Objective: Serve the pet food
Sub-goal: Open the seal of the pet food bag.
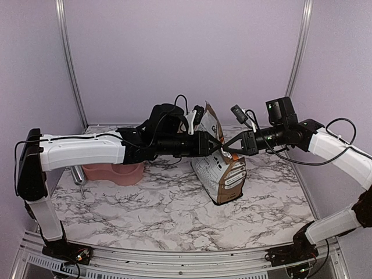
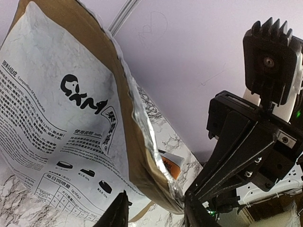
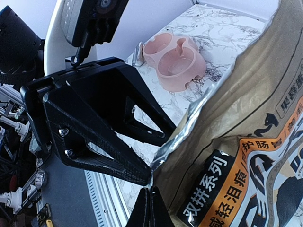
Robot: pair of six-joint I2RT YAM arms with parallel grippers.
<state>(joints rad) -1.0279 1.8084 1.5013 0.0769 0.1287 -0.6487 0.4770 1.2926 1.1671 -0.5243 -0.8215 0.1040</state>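
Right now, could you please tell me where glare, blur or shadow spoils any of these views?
Top external: evenly lit and sharp, only soft shadows on the table. Left wrist: print on the bag is crisp, its foil lining glints. Right wrist: the foil lining glares white, the pink bowl behind looks slightly soft.

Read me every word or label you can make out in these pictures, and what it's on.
"双拼系列": black label on the bag front, right wrist view.
"减轻泪痕": directly below it, first character partly hidden.
"原料组成": heading on the bag's white back, left wrist view.
Other lettering, the fine print and the table on the back: too small, blurred or cut off to read.
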